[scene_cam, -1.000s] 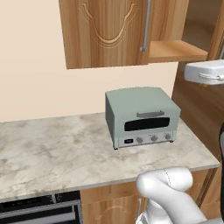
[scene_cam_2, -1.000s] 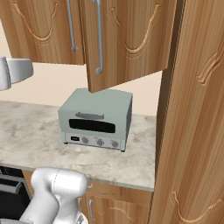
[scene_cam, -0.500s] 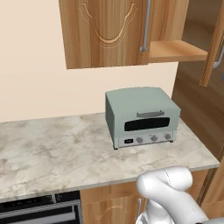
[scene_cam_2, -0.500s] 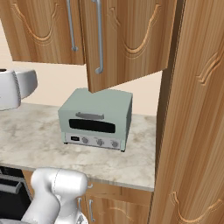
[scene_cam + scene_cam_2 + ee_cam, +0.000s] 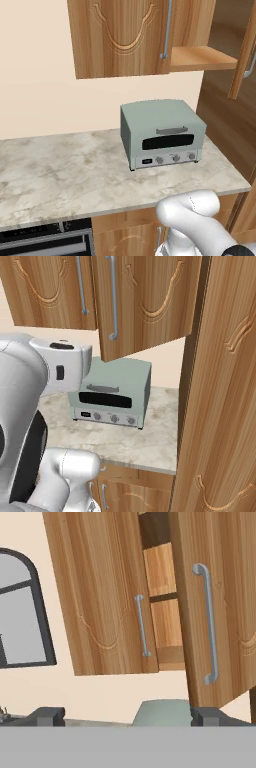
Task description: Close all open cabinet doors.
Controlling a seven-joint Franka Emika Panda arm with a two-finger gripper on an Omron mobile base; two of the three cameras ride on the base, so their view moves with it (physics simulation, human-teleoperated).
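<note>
Marble counter under cabinets; right door ajar, left door flush; gripper spread wide, empty.

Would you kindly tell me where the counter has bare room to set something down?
The marble counter is bare from the toaster oven's left side to the picture's left edge. A narrower strip lies along the front edge before the oven. Right of it, just a sliver remains by the tall wooden panel.

A cream wall is backing the marbled tabletop, a pale-green toaster oven is sitting there, and a dark-framed window is showing at the left.
</note>
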